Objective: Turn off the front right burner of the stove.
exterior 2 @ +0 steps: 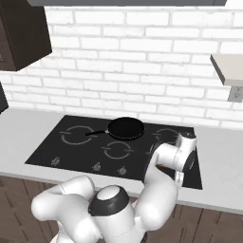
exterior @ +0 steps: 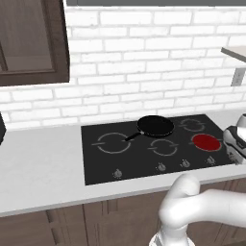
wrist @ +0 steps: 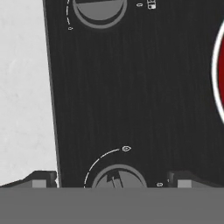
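The stove [exterior: 96, 163] sits flush in the grey counter [exterior: 38, 168], a black pan [exterior: 155, 126] at its back. The front right burner [exterior: 206, 141] glows red near the right edge. My gripper [wrist: 111, 178] hangs open, fingers straddling a knob [wrist: 119, 177].

Arm [exterior 2: 161, 190]: glossy white rounded links, dark grey joint caps; fingertips [wrist: 41, 179] dark.
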Controlling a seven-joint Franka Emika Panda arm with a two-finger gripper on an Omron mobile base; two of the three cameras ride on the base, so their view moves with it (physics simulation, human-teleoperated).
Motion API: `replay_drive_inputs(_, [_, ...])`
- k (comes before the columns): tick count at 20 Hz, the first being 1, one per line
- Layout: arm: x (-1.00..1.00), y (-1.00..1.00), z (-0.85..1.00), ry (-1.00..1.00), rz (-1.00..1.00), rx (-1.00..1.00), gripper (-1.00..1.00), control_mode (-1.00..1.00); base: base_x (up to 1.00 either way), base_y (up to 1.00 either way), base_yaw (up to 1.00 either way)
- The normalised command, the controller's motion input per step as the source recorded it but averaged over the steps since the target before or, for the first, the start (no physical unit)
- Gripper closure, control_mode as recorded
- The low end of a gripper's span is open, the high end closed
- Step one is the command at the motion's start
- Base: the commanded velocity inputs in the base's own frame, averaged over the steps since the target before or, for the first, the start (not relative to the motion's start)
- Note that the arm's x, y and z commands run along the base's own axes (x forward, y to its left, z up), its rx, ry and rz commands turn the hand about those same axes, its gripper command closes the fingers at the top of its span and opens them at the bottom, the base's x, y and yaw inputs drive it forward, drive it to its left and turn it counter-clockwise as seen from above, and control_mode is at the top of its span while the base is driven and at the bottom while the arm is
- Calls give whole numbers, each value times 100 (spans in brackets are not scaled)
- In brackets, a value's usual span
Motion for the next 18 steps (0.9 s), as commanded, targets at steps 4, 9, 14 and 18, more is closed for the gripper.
replay_drive_inputs(4, [1, 0, 0, 0, 0, 0, -100, -100, 0, 0, 0])
replay_drive_inputs(9, [10, 0, 0, 0, 0, 0, -100, -100, 0, 0, 0])
replay_drive_inputs(14, [18, -3, 0, 0, 0, 0, -100, -100, 0, 0, 0])
replay_drive_inputs(18, [0, -16, 0, 0, 0, 0, -100, -100, 0, 0, 0])
